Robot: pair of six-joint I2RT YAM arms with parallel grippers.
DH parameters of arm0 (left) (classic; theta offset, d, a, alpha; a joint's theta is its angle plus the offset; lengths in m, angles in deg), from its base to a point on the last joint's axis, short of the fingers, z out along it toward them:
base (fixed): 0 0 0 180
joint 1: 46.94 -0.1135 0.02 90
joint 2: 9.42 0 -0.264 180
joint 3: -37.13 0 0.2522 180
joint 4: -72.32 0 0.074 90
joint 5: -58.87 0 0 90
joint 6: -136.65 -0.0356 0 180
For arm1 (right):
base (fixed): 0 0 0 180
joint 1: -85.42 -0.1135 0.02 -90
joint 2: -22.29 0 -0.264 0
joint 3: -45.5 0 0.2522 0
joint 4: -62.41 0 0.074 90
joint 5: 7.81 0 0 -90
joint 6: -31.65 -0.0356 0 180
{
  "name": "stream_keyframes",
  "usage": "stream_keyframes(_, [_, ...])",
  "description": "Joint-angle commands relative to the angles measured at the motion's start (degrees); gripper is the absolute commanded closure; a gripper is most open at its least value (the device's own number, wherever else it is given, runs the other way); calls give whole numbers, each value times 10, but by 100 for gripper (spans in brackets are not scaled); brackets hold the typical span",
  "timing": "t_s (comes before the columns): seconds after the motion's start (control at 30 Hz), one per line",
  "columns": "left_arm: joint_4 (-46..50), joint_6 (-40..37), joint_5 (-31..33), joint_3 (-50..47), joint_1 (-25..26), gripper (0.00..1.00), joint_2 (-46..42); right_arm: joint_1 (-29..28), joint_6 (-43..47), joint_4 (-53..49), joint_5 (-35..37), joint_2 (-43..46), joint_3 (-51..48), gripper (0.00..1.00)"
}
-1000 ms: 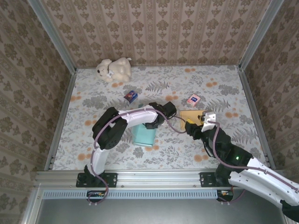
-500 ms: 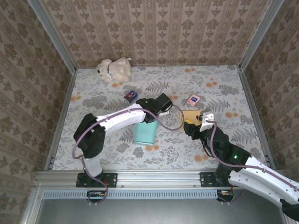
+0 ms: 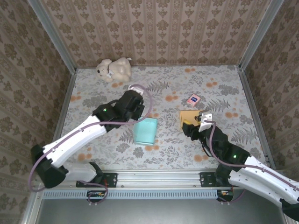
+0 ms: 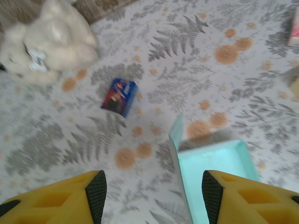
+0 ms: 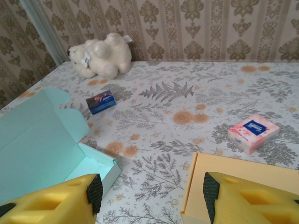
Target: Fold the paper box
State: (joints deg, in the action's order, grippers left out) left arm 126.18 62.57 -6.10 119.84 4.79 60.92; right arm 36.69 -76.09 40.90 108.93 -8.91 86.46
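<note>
The paper box (image 3: 145, 130) is a teal carton lying in the middle of the floral table, with its lid flap standing open (image 5: 42, 140). My left gripper (image 3: 134, 101) hovers just behind the box's far-left corner. In the left wrist view its fingers (image 4: 96, 193) stand apart over bare table, and the box's left wall (image 4: 215, 172) rises near the right finger. Nothing is held between them. My right gripper (image 3: 189, 124) is open to the right of the box, and in its own view (image 5: 152, 191) nothing sits between the pads.
A flat yellow box (image 3: 189, 115) lies under the right gripper. A pink tissue pack (image 3: 193, 99) sits behind it. A small blue box (image 4: 120, 96) and a white teddy bear (image 3: 113, 69) lie at the back left. Patterned walls enclose the table.
The left arm has swung back and to the left, off the teal box, and its jaws have opened wider. The right arm has barely moved.
</note>
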Motion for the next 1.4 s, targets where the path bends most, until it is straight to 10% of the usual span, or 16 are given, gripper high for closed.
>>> stream_keyframes(0.0, [-30,101,-87,-57,2,39,-47,3,18,26,-69,-17,11,38])
stream_keyframes(0.8, [-3,108,-117,-102,-3,55,-4,2,34,41,-173,-134,44,38])
stream_keyframes(1.2, [36,35,-139,-46,-31,100,10,2,39,41,-167,-145,46,38])
stream_keyframes(1.37, [69,-46,-136,17,-42,100,15,1,48,57,-169,-146,45,38])
